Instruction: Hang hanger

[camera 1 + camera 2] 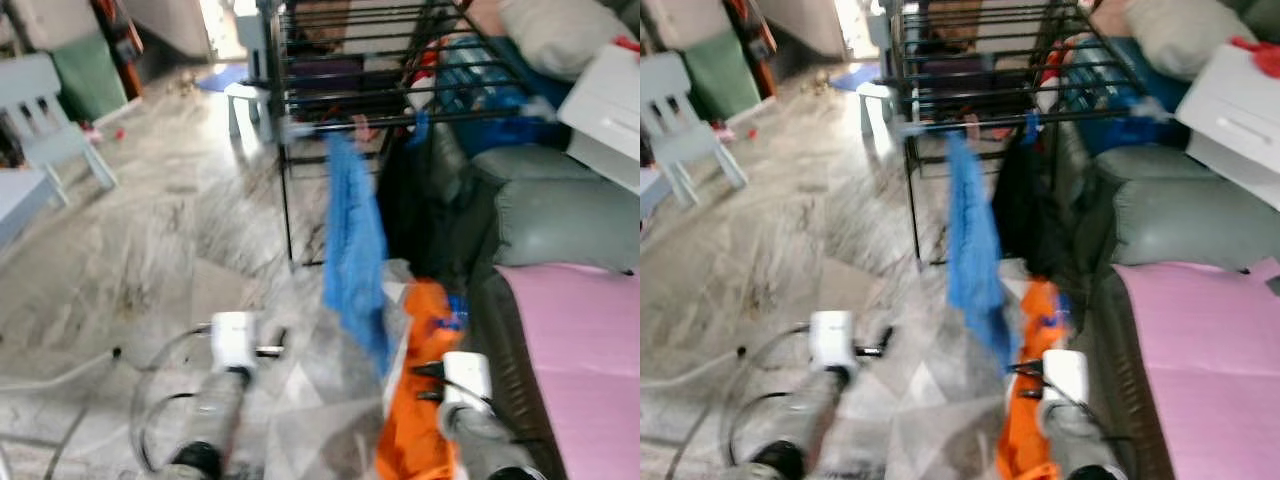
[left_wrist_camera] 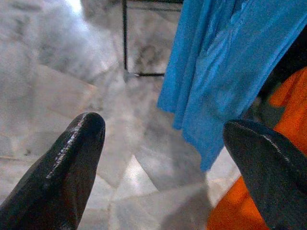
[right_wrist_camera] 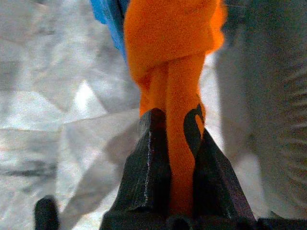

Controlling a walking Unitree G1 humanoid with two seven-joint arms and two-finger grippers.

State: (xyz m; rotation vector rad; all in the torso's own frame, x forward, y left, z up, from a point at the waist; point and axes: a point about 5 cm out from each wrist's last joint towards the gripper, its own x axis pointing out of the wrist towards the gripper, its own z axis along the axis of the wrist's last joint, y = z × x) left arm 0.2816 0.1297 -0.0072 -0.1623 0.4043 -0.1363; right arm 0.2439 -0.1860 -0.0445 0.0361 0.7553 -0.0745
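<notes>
My right gripper (image 3: 175,120) is shut on a bunched orange garment (image 3: 168,43), which hangs low beside the sofa (image 1: 560,220). A small blue piece (image 1: 455,312) sits at the garment's top; I cannot tell whether it is a hanger. A black drying rack (image 1: 380,70) stands ahead, with a blue garment (image 1: 355,250) and a black one (image 1: 405,210) hanging from its front rail. My left gripper (image 1: 275,350) is open over the marble floor, left of the blue garment (image 2: 225,62), holding nothing.
A grey sofa with a pink sheet (image 1: 590,340) and a white box (image 1: 610,110) lines the right side. A pale chair (image 1: 45,125) stands far left, a white stool (image 1: 245,100) behind the rack. A cable (image 1: 60,375) lies on the floor at left.
</notes>
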